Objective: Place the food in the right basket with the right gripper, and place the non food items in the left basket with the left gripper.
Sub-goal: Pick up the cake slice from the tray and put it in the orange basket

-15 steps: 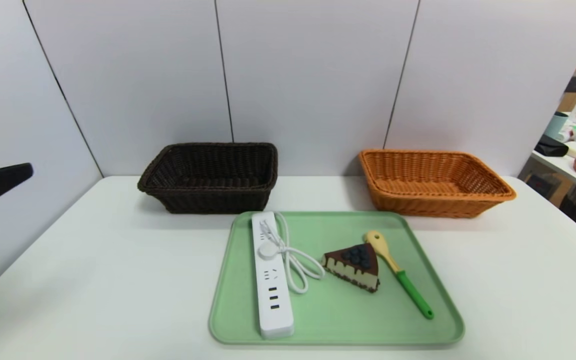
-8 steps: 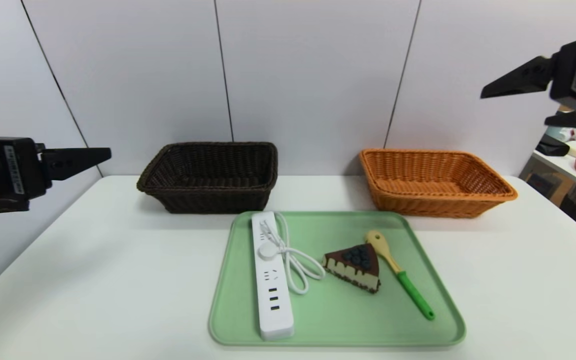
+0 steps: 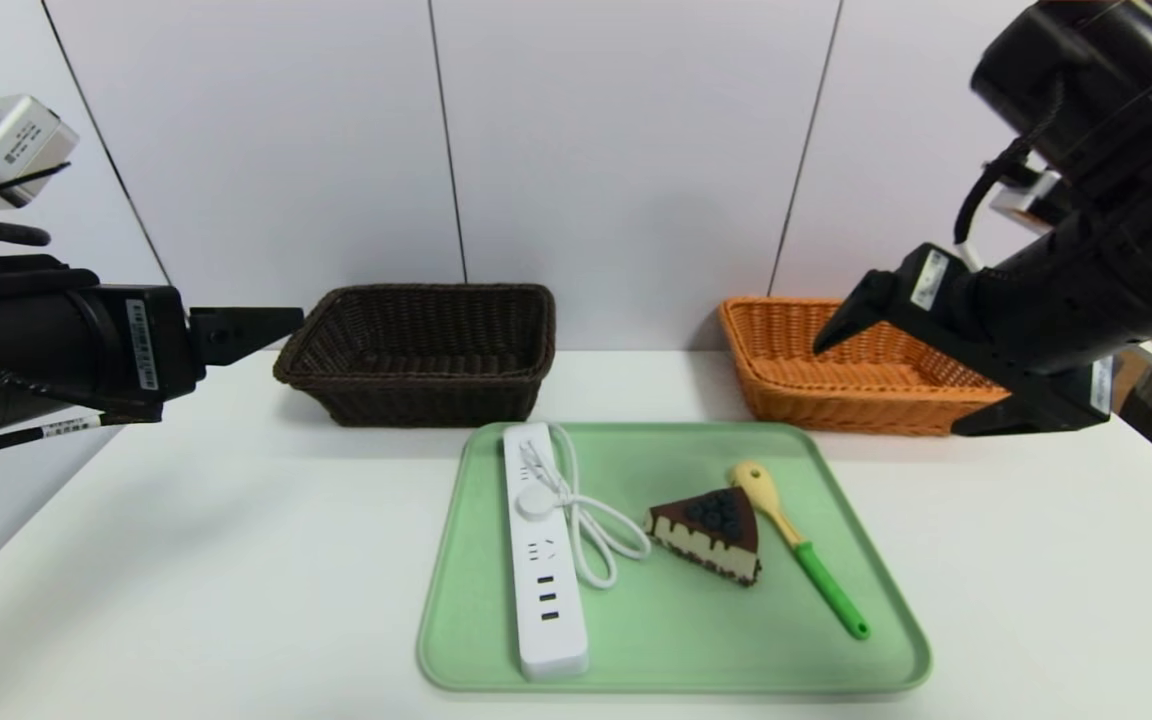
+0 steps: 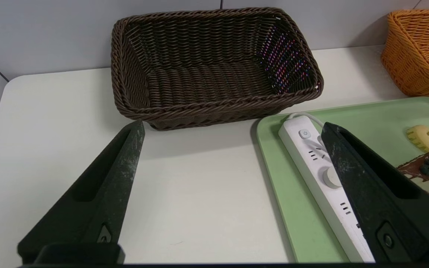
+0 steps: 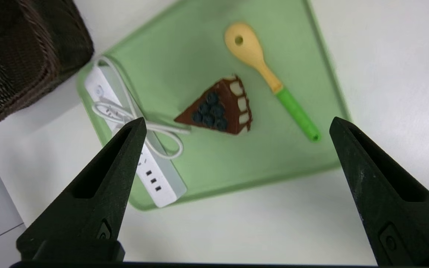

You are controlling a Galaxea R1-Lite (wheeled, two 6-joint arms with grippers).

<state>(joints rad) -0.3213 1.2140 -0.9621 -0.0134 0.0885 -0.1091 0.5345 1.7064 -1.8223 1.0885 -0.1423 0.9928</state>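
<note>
The blueberry cake slice (image 3: pixel 704 533) lies on the green tray (image 3: pixel 671 672) just beside the pasta spoon (image 3: pixel 774 505), so the right gripper (image 3: pixel 886 388), fingers spread and holding nothing, should descend squarely over it, clear of the spoon, while the left gripper (image 4: pixel 234 128), also spread, waits by the dark basket (image 3: pixel 426 380).

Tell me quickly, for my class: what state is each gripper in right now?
Left gripper: open, holding nothing, beside the dark brown basket.
Right gripper: open, holding nothing, above the tray's level.

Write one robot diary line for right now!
left gripper: open, beside dark basket | right gripper: open, above tray | cake, spoon, power strip: on tray | baskets: nothing placed yet
</note>
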